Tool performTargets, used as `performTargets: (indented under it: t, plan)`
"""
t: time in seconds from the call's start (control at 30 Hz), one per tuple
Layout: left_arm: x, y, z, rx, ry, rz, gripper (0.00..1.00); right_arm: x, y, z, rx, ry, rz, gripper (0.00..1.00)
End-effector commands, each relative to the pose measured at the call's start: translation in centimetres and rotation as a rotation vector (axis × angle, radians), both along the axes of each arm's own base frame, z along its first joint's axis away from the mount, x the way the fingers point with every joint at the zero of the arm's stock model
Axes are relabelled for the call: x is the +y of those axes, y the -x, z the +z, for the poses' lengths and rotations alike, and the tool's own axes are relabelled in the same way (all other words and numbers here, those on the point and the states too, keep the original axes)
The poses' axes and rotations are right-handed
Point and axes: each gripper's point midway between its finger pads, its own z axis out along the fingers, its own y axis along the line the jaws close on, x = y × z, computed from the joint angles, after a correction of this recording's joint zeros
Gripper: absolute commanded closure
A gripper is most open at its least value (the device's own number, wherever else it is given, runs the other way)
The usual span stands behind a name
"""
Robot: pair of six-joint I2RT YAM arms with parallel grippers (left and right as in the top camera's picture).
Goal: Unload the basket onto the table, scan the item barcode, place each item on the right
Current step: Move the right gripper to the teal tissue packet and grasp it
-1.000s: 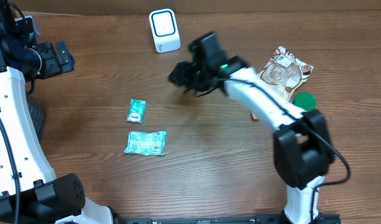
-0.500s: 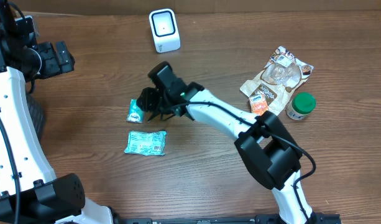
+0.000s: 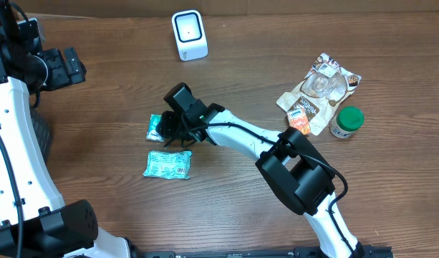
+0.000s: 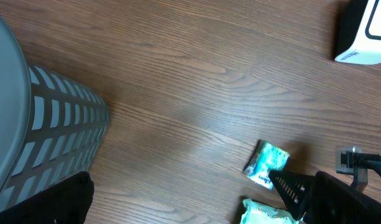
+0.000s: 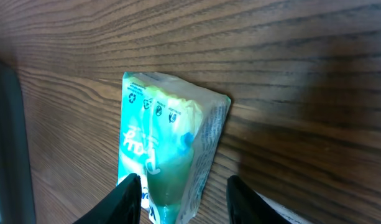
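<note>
Green foil sachet [image 5: 167, 146], small, lies flat on the wooden bench [image 3: 104, 100] left of centre, directly under my right jaws. Its long axis runs away from the wrist cam, so the jaws straddle its short width: one fingertip [image 5: 129, 198] at its edge, the other just beside it w/ a gap. Right jaws open, nothing gripped yet. Left jaws wide open, empty, well apart at the far-left edge, so the right arm is nearer. White box scanner [image 3: 189, 34] sits beyond the sachet, at the back. Grey slatted basket [image 4: 53, 118]: contents hidden. Green-lidded jar [image 3: 346, 122]: capped, far right.
</note>
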Motion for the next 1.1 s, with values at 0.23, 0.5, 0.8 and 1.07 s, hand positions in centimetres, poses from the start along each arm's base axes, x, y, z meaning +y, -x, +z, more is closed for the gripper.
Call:
performTargets:
  t: [0.23, 0.5, 0.8, 1.07]
  plan:
    - [0.1, 0.0, 0.4, -0.008, -0.017, -0.018, 0.0, 0.7, 1.4, -1.4, 0.059, 0.002, 0.012, 0.68]
    - [0.1, 0.0, 0.4, -0.008, -0.017, -0.018, 0.01, 0.8, 1.3, -1.5, 0.023, 0.03, -0.003, 0.71]
    - [0.1, 0.0, 0.4, -0.008, -0.017, -0.018, 0.0, -0.3, 0.6, -2.0, -0.07, 0.111, 0.06, 0.96]
    - [0.1, 0.0, 0.4, -0.008, -0.016, -0.018, 0.01, -3.5, -1.4, 2.5, -0.171, 0.133, 0.276, 0.96]
